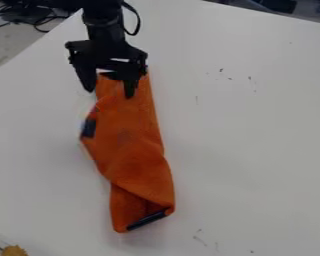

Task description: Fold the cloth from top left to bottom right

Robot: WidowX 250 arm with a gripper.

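Observation:
The black gripper (110, 93) hangs down at the upper left of the camera view, its two fingers spread apart. Its right finger overlaps the top end of the orange cloth (132, 150), while the left finger is just off the cloth's left edge. The cloth lies as a long, narrow, creased strip running down from beneath the gripper, with a twisted fold near its lower end. A dark patch (88, 127) shows on its left edge and a dark strip (147, 220) at its bottom end. Part of the top end is hidden behind the gripper.
Under the cloth is a white table (249, 145) with small dark marks. Its edge runs diagonally at the upper left, where black cables (39, 21) lie beyond it. A yellowish object (14, 251) sits at the bottom left corner.

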